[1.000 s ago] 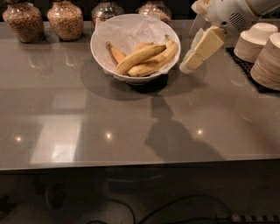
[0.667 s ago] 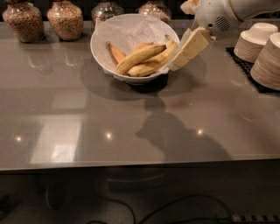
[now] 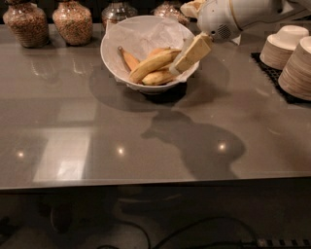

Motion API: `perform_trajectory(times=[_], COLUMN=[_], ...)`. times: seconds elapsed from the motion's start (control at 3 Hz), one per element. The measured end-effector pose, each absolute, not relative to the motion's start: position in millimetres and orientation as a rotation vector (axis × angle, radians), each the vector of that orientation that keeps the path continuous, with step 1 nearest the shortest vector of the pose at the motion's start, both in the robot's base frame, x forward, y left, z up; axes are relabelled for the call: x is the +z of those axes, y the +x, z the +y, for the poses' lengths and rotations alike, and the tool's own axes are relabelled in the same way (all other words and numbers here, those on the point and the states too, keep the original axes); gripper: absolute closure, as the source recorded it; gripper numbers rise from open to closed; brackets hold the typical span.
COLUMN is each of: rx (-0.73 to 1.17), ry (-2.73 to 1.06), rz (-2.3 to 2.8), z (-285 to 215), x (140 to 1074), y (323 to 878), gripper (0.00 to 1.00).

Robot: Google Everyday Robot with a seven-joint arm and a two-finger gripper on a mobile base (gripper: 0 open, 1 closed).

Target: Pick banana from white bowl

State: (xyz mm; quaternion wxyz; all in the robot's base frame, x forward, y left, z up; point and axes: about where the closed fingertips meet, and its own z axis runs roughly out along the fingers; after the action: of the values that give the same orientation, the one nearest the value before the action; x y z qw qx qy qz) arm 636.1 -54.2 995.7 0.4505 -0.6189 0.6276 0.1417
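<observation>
1. The gripper (image 3: 180, 63) hung over the right rim of the white bowl (image 3: 130, 83), slanting down and to the left from the white arm (image 3: 233, 14) into the bowl
2. Its tip sat right at the upper right end of the banana (image 3: 153, 64); whether they touched could not be made out
3. The gripper was wide apart, not clamped on anything
4. The banana lay inside the white bowl on crumpled paper (image 3: 146, 34), on top of the fruit, running from lower left to upper right
5. A shorter orange banana (image 3: 129, 58) lay behind it to the left, and a duller banana (image 3: 158, 78) lay just in front of it
6. The bowl stood towards the back of the grey table (image 3: 146, 146), with jars (image 3: 73, 22) at the back left and stacks of small bowls (image 3: 286, 46) on a black mat (image 3: 266, 62) to the right, well apart from it
</observation>
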Motion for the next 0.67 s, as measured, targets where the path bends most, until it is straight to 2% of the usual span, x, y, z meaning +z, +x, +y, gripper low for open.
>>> perform_trajectory(times=[0.67], rx=[0.317], ry=[-1.695], rz=[1.447], z=[-25], x=[985], y=[644], gripper=[0.43])
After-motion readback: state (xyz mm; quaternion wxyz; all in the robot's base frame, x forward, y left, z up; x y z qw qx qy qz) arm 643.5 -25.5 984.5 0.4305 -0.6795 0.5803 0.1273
